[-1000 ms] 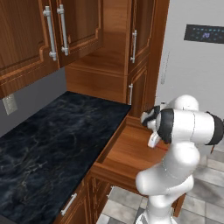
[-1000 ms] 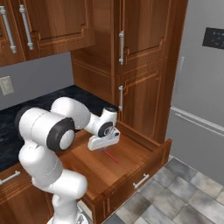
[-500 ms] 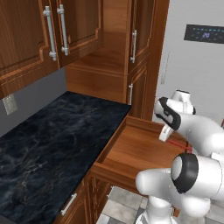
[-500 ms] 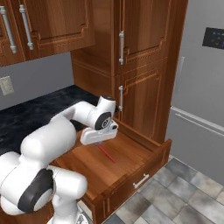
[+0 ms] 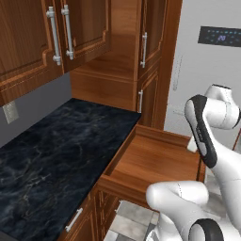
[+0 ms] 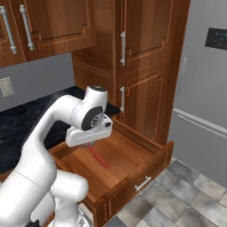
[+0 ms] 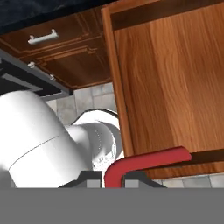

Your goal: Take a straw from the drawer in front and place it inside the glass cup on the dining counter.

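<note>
Straw (image 7: 144, 162) pinched in nearly closed end effector (image 7: 114, 180) (bent tip at fingers), raised over open drawer (image 6: 133, 166).

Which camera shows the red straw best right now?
The right base view: the straw hangs slanting below the claw, over the open drawer. The hand view gives just its bent end, close up.

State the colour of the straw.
Bright red; the straw shows best in the right base view.
</note>
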